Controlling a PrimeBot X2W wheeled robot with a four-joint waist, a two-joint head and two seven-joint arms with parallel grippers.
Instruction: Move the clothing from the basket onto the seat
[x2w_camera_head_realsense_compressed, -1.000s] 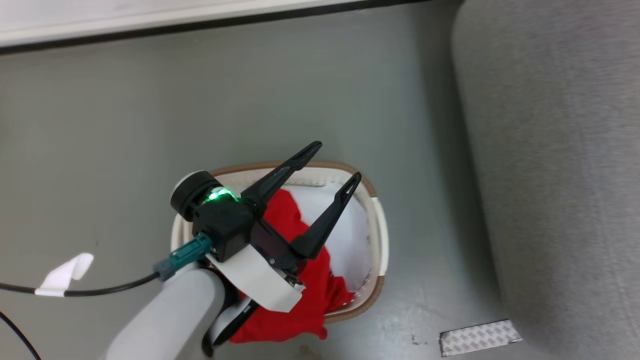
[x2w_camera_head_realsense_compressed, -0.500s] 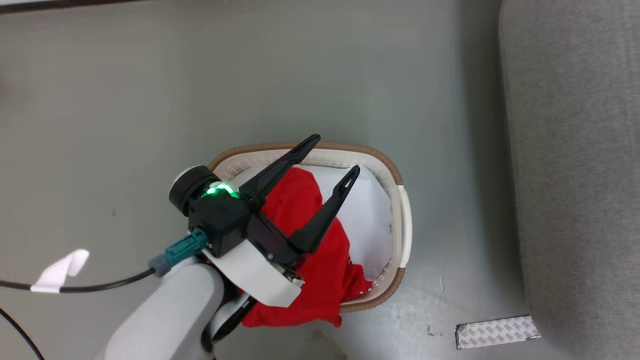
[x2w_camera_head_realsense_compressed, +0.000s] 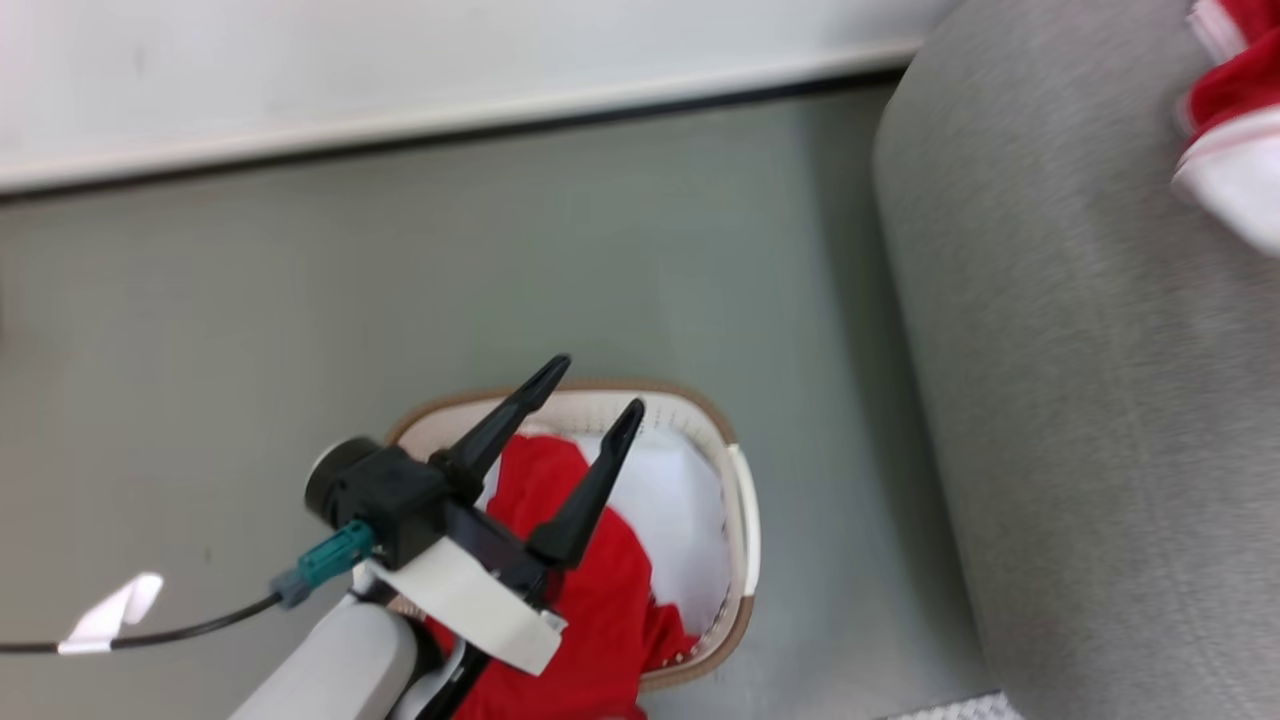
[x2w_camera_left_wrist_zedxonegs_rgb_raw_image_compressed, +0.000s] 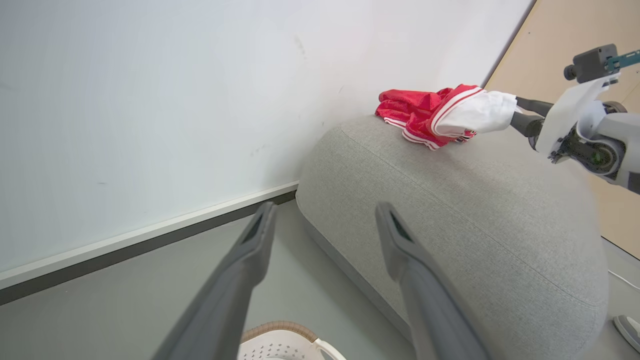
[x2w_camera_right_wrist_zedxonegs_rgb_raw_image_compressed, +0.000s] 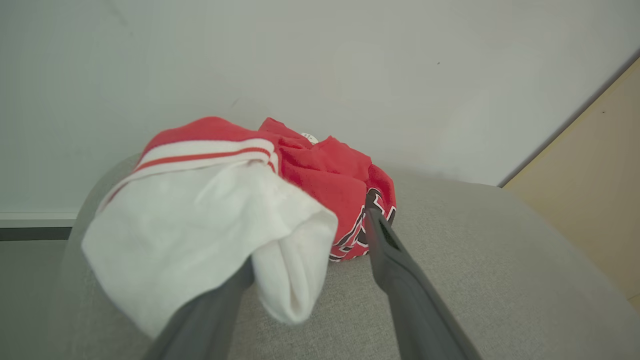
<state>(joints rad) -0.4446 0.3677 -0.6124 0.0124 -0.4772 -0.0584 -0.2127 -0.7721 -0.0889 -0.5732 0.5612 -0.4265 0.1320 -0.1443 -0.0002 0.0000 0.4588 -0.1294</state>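
My left gripper (x2w_camera_head_realsense_compressed: 597, 385) hangs with fingers spread above the basket (x2w_camera_head_realsense_compressed: 745, 520), where red clothing (x2w_camera_head_realsense_compressed: 590, 600) lies heaped. Farther off, the jersey (x2w_camera_right_wrist_zedxonegs_rgb_raw_image_compressed: 320, 170) rests on the seat (x2w_camera_head_realsense_compressed: 1080, 400) by the wall (x2w_camera_right_wrist_zedxonegs_rgb_raw_image_compressed: 300, 60). My right gripper (x2w_camera_right_wrist_zedxonegs_rgb_raw_image_compressed: 312, 235) stands apart there, the white sleeve (x2w_camera_right_wrist_zedxonegs_rgb_raw_image_compressed: 200, 235) draped over one finger.

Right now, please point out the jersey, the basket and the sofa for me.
jersey (x2w_camera_right_wrist_zedxonegs_rgb_raw_image_compressed: 200, 220), right wrist view, on its white panel.
basket (x2w_camera_head_realsense_compressed: 748, 520), head view, on the white handle at its right rim.
sofa (x2w_camera_head_realsense_compressed: 1080, 400), head view, on its bare grey top.
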